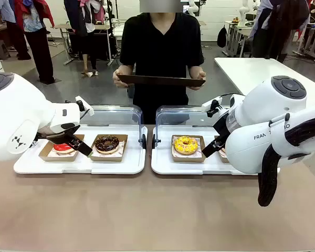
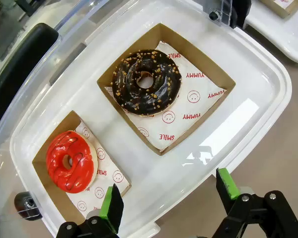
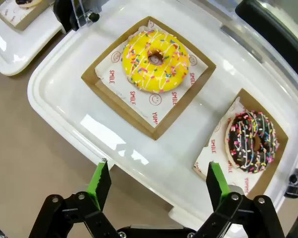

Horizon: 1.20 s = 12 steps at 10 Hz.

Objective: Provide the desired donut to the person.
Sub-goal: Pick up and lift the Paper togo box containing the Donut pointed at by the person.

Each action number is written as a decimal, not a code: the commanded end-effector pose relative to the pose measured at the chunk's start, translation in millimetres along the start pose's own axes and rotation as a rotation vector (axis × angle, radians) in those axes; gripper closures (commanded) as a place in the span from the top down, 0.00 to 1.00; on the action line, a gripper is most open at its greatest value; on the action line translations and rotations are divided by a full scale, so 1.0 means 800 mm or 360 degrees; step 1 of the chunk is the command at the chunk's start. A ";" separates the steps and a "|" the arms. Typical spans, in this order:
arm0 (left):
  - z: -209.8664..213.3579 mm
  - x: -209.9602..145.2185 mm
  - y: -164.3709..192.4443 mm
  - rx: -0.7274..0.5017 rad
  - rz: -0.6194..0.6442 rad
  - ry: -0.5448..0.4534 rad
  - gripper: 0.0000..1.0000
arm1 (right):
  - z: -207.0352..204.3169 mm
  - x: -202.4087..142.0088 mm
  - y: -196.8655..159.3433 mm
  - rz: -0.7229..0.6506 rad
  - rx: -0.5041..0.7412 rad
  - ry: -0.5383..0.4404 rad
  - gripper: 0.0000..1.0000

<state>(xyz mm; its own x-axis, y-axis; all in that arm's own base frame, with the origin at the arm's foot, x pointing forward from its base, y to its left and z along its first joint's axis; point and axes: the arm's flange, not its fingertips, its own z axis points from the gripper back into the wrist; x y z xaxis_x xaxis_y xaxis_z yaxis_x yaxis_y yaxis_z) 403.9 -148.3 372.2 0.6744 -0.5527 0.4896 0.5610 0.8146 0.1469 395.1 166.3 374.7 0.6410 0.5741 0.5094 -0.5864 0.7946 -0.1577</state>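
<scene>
Selection step, I judge. Both jaws stand open and empty over my white trays [image 1: 134, 157], four boxed donuts [image 2: 146, 82] inside. The person [image 1: 161, 52] waits at the worktop's far edge; I need their choice next.

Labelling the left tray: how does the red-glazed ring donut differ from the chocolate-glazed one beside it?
The red-glazed ring donut is glossy with dark stripes; the chocolate-glazed ring donut carries nut bits. Red sits left on the white tray, chocolate right. Both lie in brown cardboard boxes.
</scene>
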 end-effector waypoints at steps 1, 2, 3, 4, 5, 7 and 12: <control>0.000 0.000 0.000 0.0000 0.0000 0.0000 1.00 | 0.000 0.000 0.000 0.0000 0.0000 0.0000 1.00; 0.000 0.000 0.000 0.0000 0.0000 0.0000 1.00 | 0.000 0.000 0.000 0.0000 0.0000 0.0000 1.00; 0.000 0.000 0.000 0.0000 0.0000 0.0000 1.00 | 0.000 0.000 0.000 0.0000 0.0000 0.0000 1.00; 0.000 0.000 0.000 0.0000 0.0000 0.0000 1.00 | 0.000 0.000 0.000 0.0000 0.0000 0.0000 1.00; 0.000 0.000 0.000 0.0000 0.0000 0.0000 1.00 | 0.000 0.000 0.000 0.0000 0.0000 0.0000 1.00; 0.000 0.000 0.000 0.0000 0.0000 0.0000 1.00 | 0.000 0.000 0.000 0.0000 0.0000 0.0000 1.00; 0.000 0.000 0.000 0.0000 0.0000 0.0000 1.00 | 0.000 0.000 0.000 0.0000 0.0000 0.0000 1.00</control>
<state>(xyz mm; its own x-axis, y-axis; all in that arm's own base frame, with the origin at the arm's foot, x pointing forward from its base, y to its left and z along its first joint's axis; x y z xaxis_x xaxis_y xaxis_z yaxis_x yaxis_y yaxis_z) 403.9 -148.4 372.2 0.6743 -0.5529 0.4896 0.5612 0.8145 0.1470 395.2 166.3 374.7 0.6411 0.5741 0.5094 -0.5862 0.7946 -0.1578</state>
